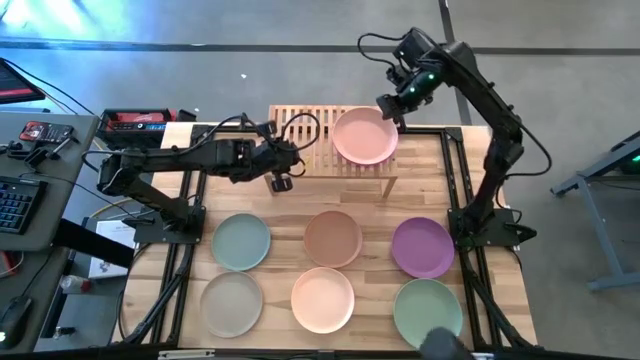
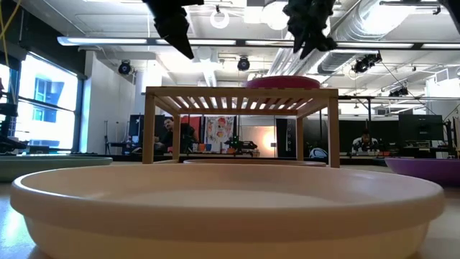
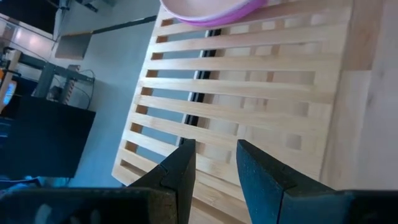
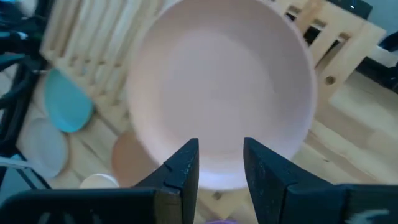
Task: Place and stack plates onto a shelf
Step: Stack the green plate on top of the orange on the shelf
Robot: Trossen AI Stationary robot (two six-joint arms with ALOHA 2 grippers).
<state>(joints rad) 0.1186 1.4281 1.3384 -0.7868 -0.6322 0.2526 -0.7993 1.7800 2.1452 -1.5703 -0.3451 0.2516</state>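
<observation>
With the pink plate [image 1: 364, 135] set on the shelf [image 1: 300, 120], our released right gripper [image 1: 390, 107] and left gripper [image 1: 281, 184], jaws apart, next need a table plate.

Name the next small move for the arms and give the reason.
Probably send the left pincer, open and empty beside the shelf, down to the sage plate. The pink plate already lies on the shelf with the right pincer open above it; six plates wait on the table.
</observation>
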